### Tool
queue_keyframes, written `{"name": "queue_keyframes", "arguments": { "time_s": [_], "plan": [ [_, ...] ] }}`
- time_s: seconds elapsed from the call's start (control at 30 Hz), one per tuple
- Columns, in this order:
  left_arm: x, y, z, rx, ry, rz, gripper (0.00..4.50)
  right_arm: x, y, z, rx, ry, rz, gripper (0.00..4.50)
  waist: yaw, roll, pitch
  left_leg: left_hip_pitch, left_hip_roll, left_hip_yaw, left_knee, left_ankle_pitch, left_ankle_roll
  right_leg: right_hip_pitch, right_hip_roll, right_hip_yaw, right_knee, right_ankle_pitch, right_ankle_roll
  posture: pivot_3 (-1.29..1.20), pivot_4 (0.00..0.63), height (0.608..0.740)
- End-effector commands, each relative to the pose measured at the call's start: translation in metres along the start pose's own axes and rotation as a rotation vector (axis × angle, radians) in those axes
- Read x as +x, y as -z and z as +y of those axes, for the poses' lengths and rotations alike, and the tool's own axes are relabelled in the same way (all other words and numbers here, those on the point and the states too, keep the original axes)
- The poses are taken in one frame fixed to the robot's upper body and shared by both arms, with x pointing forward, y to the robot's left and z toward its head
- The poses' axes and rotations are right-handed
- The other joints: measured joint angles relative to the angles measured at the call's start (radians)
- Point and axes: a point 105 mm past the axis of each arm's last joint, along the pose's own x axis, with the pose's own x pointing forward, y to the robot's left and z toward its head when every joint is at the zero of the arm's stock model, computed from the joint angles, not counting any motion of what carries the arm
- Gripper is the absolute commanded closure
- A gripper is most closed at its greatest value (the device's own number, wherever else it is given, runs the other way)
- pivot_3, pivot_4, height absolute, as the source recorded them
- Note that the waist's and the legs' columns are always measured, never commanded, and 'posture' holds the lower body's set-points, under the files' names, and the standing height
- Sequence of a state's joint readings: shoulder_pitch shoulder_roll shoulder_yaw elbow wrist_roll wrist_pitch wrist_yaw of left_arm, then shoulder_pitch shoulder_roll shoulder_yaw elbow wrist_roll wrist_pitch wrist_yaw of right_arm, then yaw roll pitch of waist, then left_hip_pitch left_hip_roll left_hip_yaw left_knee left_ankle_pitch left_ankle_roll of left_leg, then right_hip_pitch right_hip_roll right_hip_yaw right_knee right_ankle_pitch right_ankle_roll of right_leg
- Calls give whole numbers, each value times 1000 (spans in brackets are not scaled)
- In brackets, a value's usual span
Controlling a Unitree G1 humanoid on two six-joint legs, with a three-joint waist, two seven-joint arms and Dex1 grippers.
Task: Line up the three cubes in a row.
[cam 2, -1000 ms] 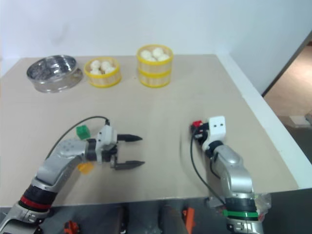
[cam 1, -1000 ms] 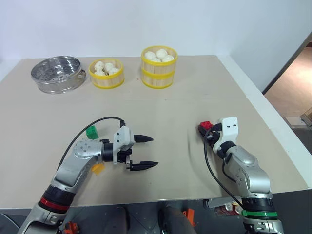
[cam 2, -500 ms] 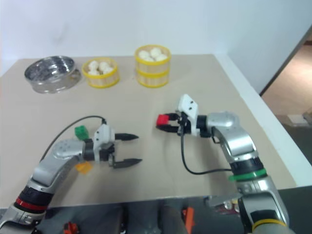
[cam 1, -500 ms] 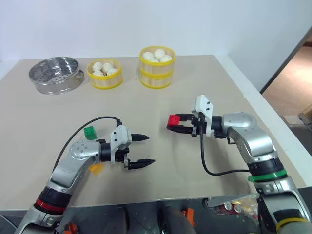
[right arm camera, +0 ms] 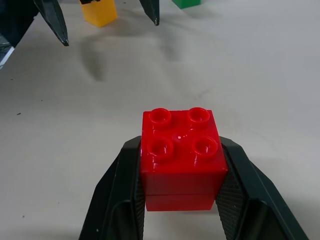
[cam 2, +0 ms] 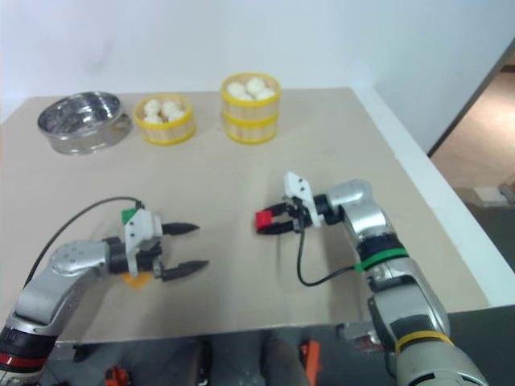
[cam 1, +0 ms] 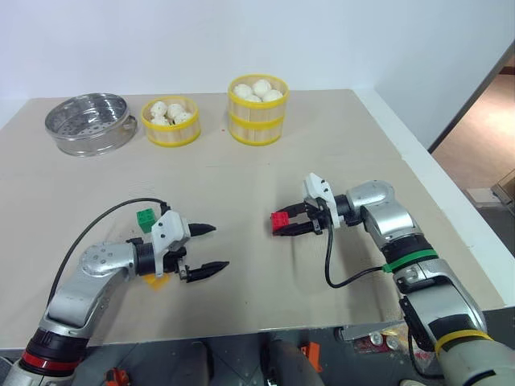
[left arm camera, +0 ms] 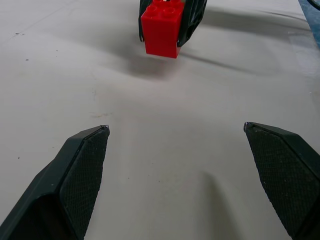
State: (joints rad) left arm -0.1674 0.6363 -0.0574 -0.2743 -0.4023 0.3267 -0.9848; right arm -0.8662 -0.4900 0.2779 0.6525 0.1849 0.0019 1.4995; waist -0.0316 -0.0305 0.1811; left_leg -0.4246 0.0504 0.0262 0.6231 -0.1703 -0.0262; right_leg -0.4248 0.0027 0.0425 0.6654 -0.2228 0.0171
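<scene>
Head views, both arms over the beige counter. My right tool points toward the robot's left, its two black fingers clamped on the sides of the red cube; the right wrist view shows the cube stud-side up, pinched at its two opposite faces, and the left wrist view shows a shadow on the counter beneath it, so I read it as held clear of the surface, though the gap is hard to judge.

My left tool sits at the near left, pointing toward the red cube, with its fingers spread wide apart and nothing between them. In the left wrist view the red cube lies straight ahead, well apart from the fingertips.

The green cube rests on the counter just behind the left wrist, beside the black cable that loops from the arm. The yellow-orange cube lies on the counter under the wrist, partly hidden by it. Green and yellow-orange are near each other; the red cube is well apart from both, toward the middle of the counter.

Along the far edge stand a metal steamer, a low bamboo steamer of white buns, and a taller stacked bamboo steamer, also with buns.
</scene>
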Motion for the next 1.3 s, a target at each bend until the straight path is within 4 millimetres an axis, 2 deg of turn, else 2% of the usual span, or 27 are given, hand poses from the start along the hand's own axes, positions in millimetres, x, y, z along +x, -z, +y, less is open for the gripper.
{"name": "queue_keyframes", "arguments": {
  "time_s": [0.03, 0.33, 0.37, 0.47, 0.5, 0.6, 0.73, 0.9, 0.97, 1.03, 1.17, 1.3],
  "plan": [
    [-3, -14, 1, 39, -17, -38, 0, 0, -6, -2, -55, -21, 1, 3234, 0, 0, 0, 0, 0, 0, 0, 0, 0, 0, 0, 0, 0, 0, 0, 0, 150, 740],
    [-2, -13, 0, 43, -19, -30, 0, 4, 4, -3, -67, -18, 8, 3234, 0, 0, 0, 0, 0, 1, 0, 0, 0, 0, 0, 1, 0, 1, 1, 0, 150, 740],
    [-2, -13, 0, 43, -19, -28, 0, 4, 4, -3, -69, -16, 8, 2225, 0, 0, 0, 0, 0, 1, 0, 0, 0, 0, 0, 1, 0, 1, 1, 0, 150, 740],
    [-3, -12, 1, 45, -20, -24, 0, 3, 1, -4, -68, -15, -1, 1387, 0, 0, 0, 0, 0, 1, 0, 0, 0, 0, 0, 2, 0, 1, 1, 0, 150, 740],
    [-3, -12, 1, 46, -22, -23, 0, 2, -1, -5, -81, -8, -10, 914, 0, 0, 0, 0, 0, 1, 0, 0, 0, 0, 0, 2, 0, 1, 1, 0, 150, 740],
    [-5, -13, 6, 47, -53, -31, 0, 0, -10, -6, -108, 11, -40, 38, 0, 0, 0, 0, 0, 1, 0, 0, 0, 0, 0, 2, 0, 1, 1, 0, 150, 740],
    [-17, -26, 22, 27, -197, -91, 0, -7, -32, -7, -142, 53, -107, 38, -1, 0, 0, 0, 1, 1, 0, 0, 0, 0, 1, 2, 0, 1, 1, 0, 150, 740],
    [-53, -51, 43, 108, -396, -156, 0, -21, -79, -2, -143, 149, -255, 38, 2, 0, 0, 0, 2, 1, -1, 0, 0, -1, 1, 1, 1, 1, 1, 0, 150, 740],
    [-68, -52, 51, 125, -447, -148, 0, -21, -92, 6, -152, 171, -288, 38, 2, 0, 0, 0, 2, 1, -1, 0, 0, -1, 1, 1, 1, 1, 0, 0, 150, 740],
    [-84, -46, 58, 105, -459, -117, 0, -19, -98, 11, -164, 188, -300, 38, 1, 0, 0, 0, 2, 1, -1, 0, 0, -1, 1, 1, 1, 1, 0, 0, 150, 740],
    [-110, -33, 74, 84, -434, -29, 0, -14, -95, 17, -178, 198, -272, 38, 1, 0, 0, 1, 2, 1, -1, 0, 0, -1, 2, 1, 1, -2, -6, 0, 150, 740],
    [-128, -18, 90, 62, -417, 47, 0, -9, -94, 16, -195, 218, -267, 38, 1, 0, 0, 1, 2, 3, -1, 0, 0, -2, 1, 1, 0, -1, -6, 0, 150, 740]
  ]
}}
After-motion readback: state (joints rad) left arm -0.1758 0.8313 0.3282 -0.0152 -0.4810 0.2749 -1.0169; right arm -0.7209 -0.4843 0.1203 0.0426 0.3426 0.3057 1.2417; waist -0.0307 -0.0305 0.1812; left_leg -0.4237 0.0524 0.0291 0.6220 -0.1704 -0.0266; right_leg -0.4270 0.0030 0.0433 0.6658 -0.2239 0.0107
